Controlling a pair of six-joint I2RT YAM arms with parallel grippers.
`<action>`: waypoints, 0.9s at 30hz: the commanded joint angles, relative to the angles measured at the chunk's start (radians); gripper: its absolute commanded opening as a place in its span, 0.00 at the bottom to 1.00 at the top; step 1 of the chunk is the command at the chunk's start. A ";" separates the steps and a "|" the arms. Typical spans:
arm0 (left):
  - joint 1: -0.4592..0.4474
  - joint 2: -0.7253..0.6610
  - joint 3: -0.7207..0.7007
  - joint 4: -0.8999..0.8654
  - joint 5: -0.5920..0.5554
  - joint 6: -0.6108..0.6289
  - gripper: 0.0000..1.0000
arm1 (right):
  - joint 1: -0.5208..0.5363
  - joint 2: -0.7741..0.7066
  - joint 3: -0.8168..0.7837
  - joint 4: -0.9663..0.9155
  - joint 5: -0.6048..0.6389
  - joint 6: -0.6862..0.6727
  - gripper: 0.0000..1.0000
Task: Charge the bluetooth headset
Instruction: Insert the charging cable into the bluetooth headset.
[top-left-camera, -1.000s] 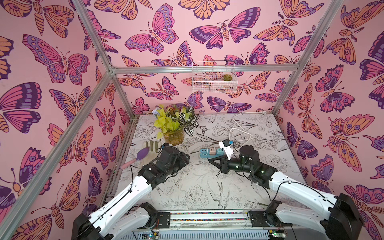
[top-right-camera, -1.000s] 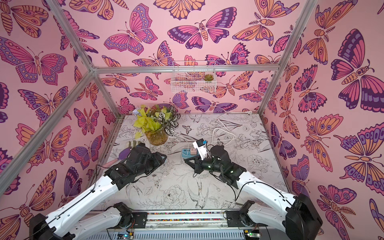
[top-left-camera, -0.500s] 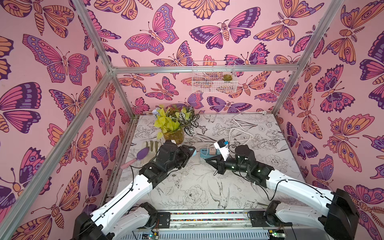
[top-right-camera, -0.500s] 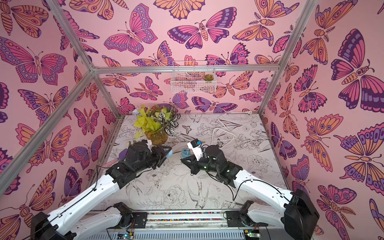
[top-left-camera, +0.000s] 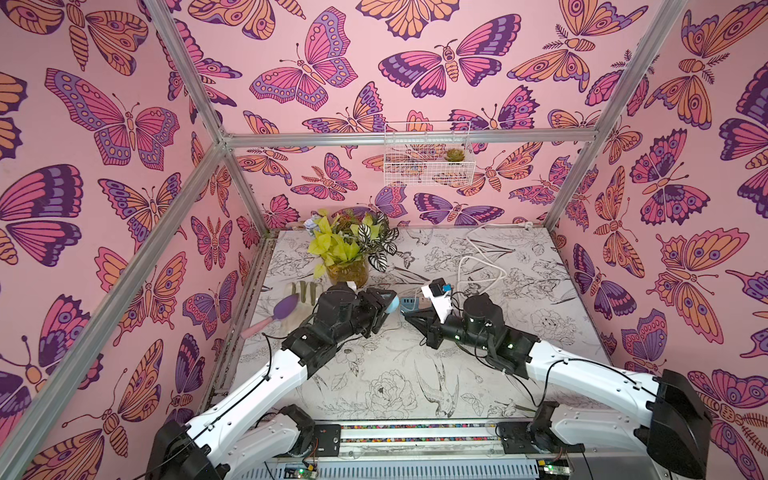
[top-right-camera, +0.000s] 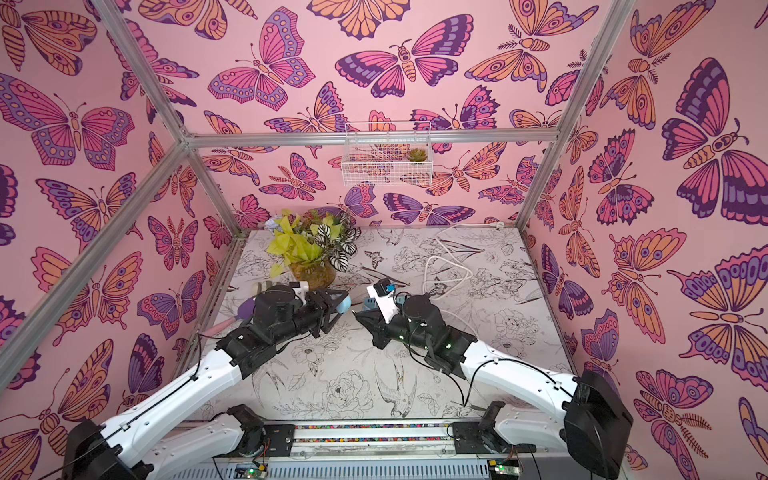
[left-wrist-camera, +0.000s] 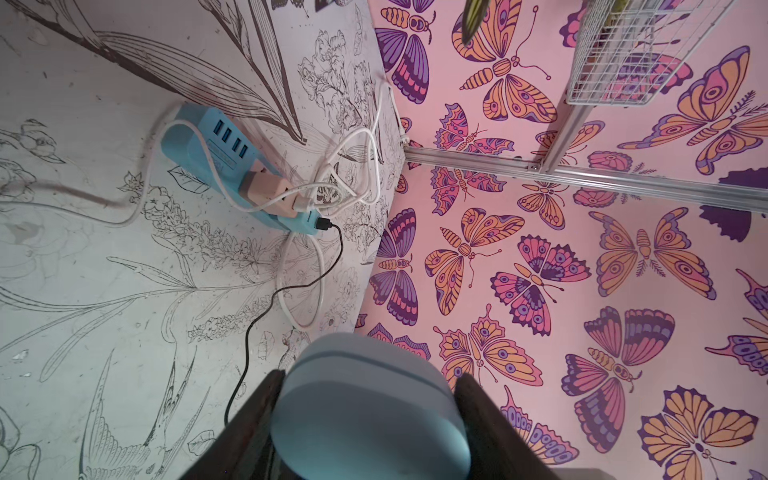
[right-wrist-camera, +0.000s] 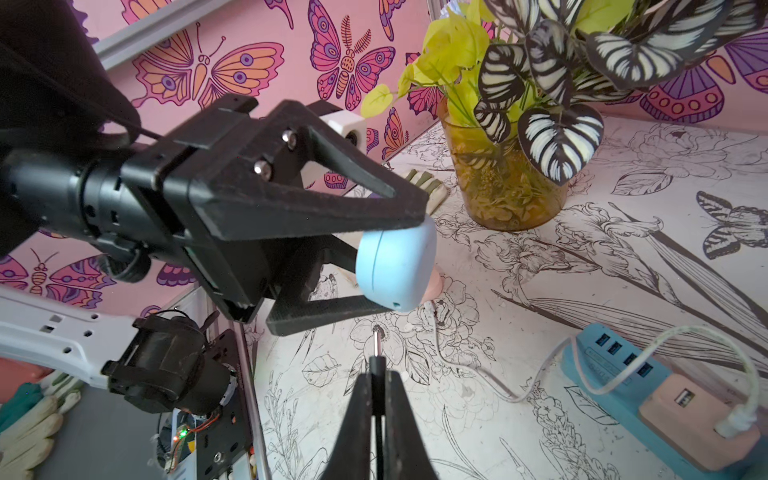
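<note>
The bluetooth headset is a rounded light-blue case, held off the table between the fingers of my left gripper, which is shut on it. The case fills the bottom of the left wrist view. My right gripper is shut on a black charging plug, whose metal tip points at the case's lower edge across a short gap. In both top views the two grippers face each other tip to tip, the right gripper just right of the case. The black cable runs to the blue power strip.
A potted plant stands just behind the left gripper. The power strip lies behind the grippers with a pink adapter and looped white cables. A purple brush and gloves lie to the left. A wire basket hangs on the back wall.
The left gripper has carried the case to the right and the right gripper has moved left with the plug, so the gap between them has closed.
</note>
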 joint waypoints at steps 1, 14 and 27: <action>-0.004 -0.002 -0.024 0.052 0.012 -0.045 0.18 | 0.025 0.008 -0.007 0.043 0.079 -0.052 0.00; -0.005 -0.008 -0.033 0.069 0.024 -0.071 0.19 | 0.040 0.044 -0.016 0.060 0.135 -0.072 0.00; -0.016 0.001 -0.032 0.074 0.035 -0.076 0.19 | 0.044 0.051 -0.010 0.075 0.143 -0.080 0.00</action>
